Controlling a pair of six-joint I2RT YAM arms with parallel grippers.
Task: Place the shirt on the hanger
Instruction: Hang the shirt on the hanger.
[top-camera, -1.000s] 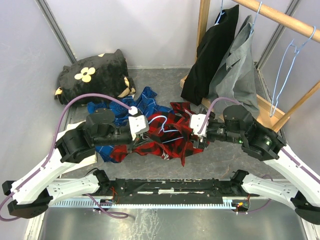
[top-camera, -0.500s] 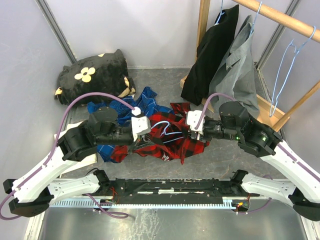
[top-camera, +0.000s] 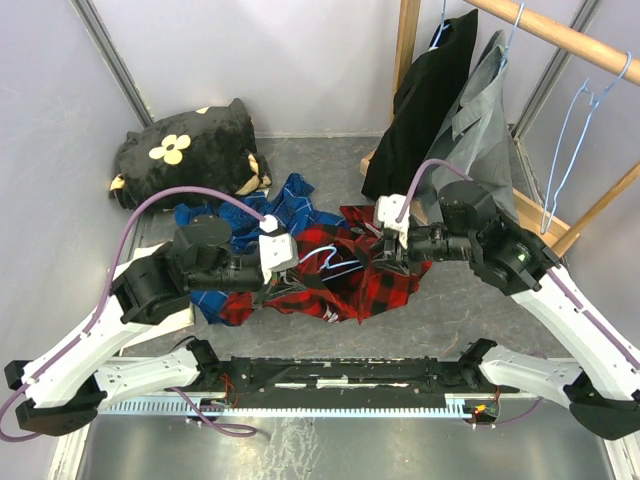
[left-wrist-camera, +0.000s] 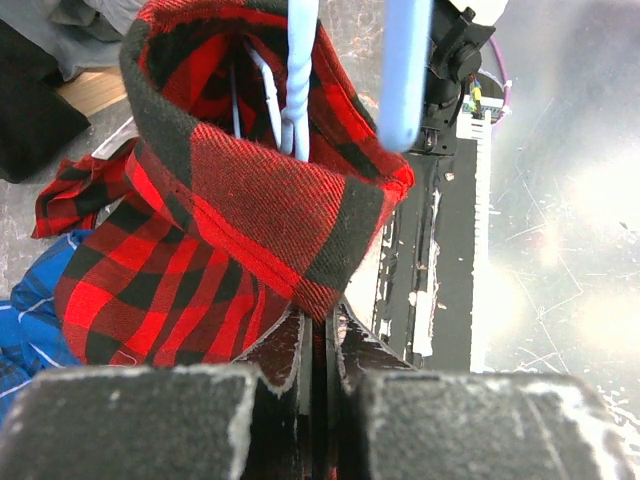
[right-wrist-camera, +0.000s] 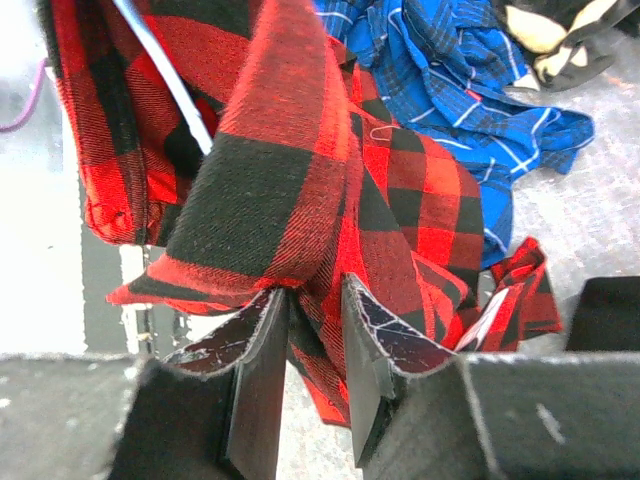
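1. Since a second ago the right hand (right-wrist-camera: 308, 325) has swung toward the far edge of the desk (top-camera: 470, 310) and slightly left, pulling its side of the shirt (top-camera: 350, 290) up with it. The left hand (left-wrist-camera: 318, 335) has barely shifted.
2. The shirt hangs bunched between the two hands over the middle of the desk. Its lower folds lie on the surface, touching the blue plaid shirt (top-camera: 295, 195) on the left.
3. Both hands are pinched narrow on red-and-black cloth. The left grips a hemmed edge below what looks like the collar, and the right grips a thick fold.
4. The hanger (top-camera: 335, 262) is already partly inside. The left wrist view shows its pale wire rising through the collar opening, and the overhead view shows wire loops lying among the folds.
5. My reading is that the task is partway done — the wire is threaded, but the shoulders are not yet spread over the hanger's arms. The cloth is too crumpled to tell how either shoulder sits.
6. Left to do, as I judge it, is draping each shoulder squarely and straightening the body. The wooden rack (top-camera: 560, 35) at the far right corner holds other garments.
7. No brand, label or lettering can be read — none of the views shows any print clearly.
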